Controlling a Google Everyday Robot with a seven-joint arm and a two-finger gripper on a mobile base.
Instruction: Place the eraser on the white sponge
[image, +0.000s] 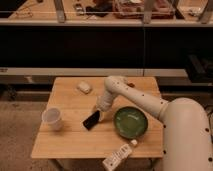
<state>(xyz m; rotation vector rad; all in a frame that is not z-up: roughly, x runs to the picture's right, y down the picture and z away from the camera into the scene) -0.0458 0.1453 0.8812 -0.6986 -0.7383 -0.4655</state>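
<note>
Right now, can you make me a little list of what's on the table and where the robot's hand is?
table: wooden
eraser: black, lying flat near the middle
white sponge: far side, apart from the eraser
white cup: upright, left of the eraser
green bowl: right of the eraser
white bottle with a label: front edge
gripper: right at the eraser's far end; contact unclear
job: eraser not yet on the sponge
</note>
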